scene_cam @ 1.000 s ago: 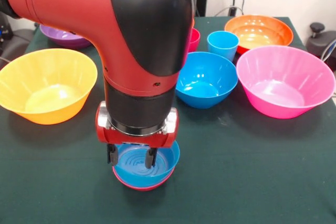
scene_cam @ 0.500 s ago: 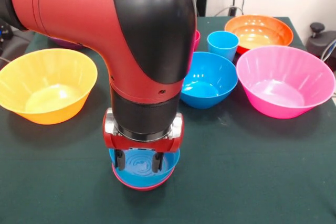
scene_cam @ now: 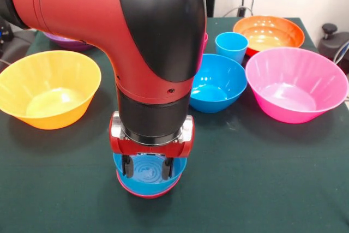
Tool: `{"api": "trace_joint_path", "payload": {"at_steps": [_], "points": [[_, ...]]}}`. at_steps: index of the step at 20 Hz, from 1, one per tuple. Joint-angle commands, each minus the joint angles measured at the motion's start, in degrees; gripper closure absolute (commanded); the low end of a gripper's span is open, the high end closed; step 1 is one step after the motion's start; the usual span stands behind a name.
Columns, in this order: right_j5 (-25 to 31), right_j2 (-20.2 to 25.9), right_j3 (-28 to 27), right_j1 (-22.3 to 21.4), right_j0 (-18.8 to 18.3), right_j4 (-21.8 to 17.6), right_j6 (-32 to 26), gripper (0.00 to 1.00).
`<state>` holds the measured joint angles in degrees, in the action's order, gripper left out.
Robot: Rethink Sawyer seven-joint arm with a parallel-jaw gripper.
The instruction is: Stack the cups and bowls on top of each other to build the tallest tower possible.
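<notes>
A small blue bowl (scene_cam: pixel 148 181) sits nested in a small red bowl (scene_cam: pixel 143 193) near the front of the table, forming a low tower. My gripper (scene_cam: pixel 147 169) hangs right over it, open, with both fingertips (scene_cam: pixel 126 167) just above the blue bowl and nothing between them. The light blue cup (scene_cam: pixel 231 46) stands at the back beside a mid-sized blue bowl (scene_cam: pixel 215 83). The pink cup (scene_cam: pixel 204 41) peeks out from behind the arm, mostly hidden.
A large pink bowl (scene_cam: pixel 294 83) sits at the right with an orange bowl (scene_cam: pixel 269 32) behind it. A large yellow-orange bowl (scene_cam: pixel 48 88) is at the left, with a purple bowl (scene_cam: pixel 68 42) behind it. The arm blocks the table's middle.
The gripper has shifted slightly to the right. The bowls and cups have not moved.
</notes>
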<state>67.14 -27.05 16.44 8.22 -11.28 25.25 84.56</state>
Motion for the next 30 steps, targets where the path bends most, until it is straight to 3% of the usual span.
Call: {"api": "trace_joint_path", "payload": {"at_steps": [1,10,18,30], "points": [[-2.12,7.07,4.61,0.89,-0.04,-4.9,-16.19,0.0],[-2.31,7.34,2.28,2.88,-0.85,-4.87,-16.63,0.0],[-5.75,10.15,8.82,-0.53,-0.6,-7.17,-17.55,0.0],[-7.88,12.89,11.46,-2.22,-0.77,-10.19,-17.13,0.0]]}}
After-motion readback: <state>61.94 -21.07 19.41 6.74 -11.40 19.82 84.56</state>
